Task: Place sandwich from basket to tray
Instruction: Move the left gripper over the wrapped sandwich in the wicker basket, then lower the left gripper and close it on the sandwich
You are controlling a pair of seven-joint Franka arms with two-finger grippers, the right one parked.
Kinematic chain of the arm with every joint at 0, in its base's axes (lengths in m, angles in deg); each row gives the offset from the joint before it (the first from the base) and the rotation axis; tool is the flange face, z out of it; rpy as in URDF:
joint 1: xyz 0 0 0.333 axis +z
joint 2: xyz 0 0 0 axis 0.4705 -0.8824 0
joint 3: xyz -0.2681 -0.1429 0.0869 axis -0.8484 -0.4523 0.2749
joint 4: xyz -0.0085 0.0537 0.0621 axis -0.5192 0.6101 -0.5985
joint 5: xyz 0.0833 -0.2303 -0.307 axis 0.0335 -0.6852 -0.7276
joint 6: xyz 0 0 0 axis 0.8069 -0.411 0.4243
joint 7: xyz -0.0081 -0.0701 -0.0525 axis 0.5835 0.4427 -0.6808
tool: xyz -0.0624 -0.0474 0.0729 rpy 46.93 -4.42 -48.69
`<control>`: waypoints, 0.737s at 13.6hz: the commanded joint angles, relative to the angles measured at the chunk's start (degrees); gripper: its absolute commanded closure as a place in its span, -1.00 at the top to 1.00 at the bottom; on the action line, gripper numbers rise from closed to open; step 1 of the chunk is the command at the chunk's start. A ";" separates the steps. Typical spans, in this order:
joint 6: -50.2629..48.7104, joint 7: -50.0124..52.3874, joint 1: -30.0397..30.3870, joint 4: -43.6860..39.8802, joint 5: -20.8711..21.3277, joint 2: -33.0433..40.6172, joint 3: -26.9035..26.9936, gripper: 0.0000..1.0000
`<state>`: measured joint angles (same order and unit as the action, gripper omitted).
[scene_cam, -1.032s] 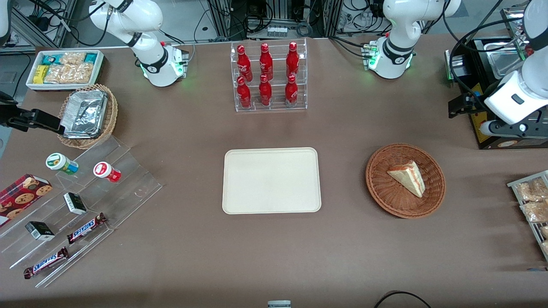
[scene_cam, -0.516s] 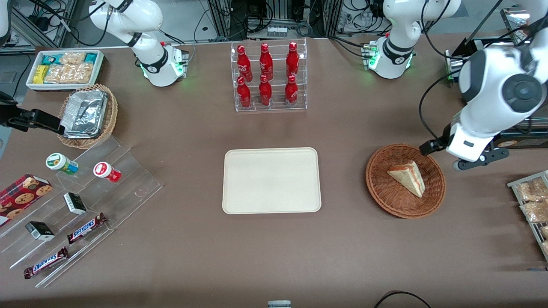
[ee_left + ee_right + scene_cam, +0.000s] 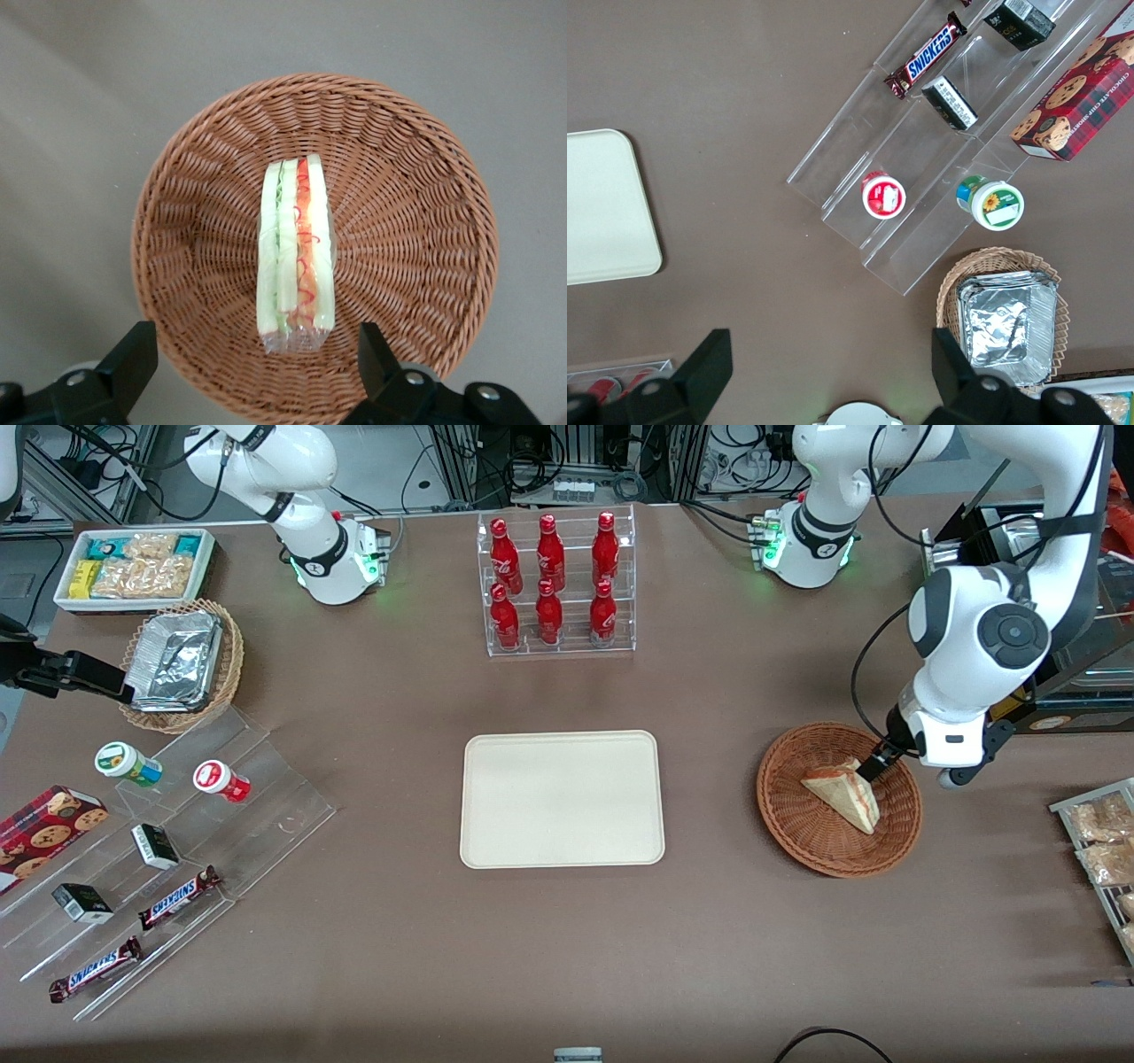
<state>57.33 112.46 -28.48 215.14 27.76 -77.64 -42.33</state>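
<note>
Front view: the basket (image 3: 839,799) sits on the brown desk (image 3: 567,939) toward the working arm's end, well apart from the cream tray (image 3: 562,799), with bare desk between them. The sandwich (image 3: 843,794) lies in the basket, a pale wedge with a reddish streak along its edge. The gripper (image 3: 873,769) hangs over the basket's rim, just beside the wide end of the sandwich; only one dark finger shows here. A rack of red bottles (image 3: 553,583) stands farther from the camera than the tray. Toward the parked arm's end are a clear stepped stand (image 3: 168,850) with candy bars and small cups, a tan basket with foil (image 3: 182,662) and a white bin of snacks (image 3: 135,567).

Left wrist view: the gripper (image 3: 252,365) looks straight down into the basket (image 3: 403,221). Its jaws stand wide apart, the black fingers (image 3: 133,359) on either side of the near end of the sandwich (image 3: 296,255) and clear of it. The sandwich stands on edge in a clear wrap, showing white bread layers with green and red-orange filling.

Right wrist view: a corner of the tray (image 3: 607,208), the stepped stand (image 3: 939,150) and the foil basket (image 3: 1005,314) show on the desk.
</note>
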 commanded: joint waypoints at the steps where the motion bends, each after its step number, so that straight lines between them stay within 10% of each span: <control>1: 6.80 3.98 -0.29 2.63 -0.21 -2.72 0.23 1.00; 7: 14.56 5.66 -0.64 5.71 -0.12 -6.42 0.14 0.95; 10: 14.39 7.85 -0.64 5.28 -0.21 -6.95 0.14 -0.99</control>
<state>70.94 118.29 -28.65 220.31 27.74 -84.48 -42.36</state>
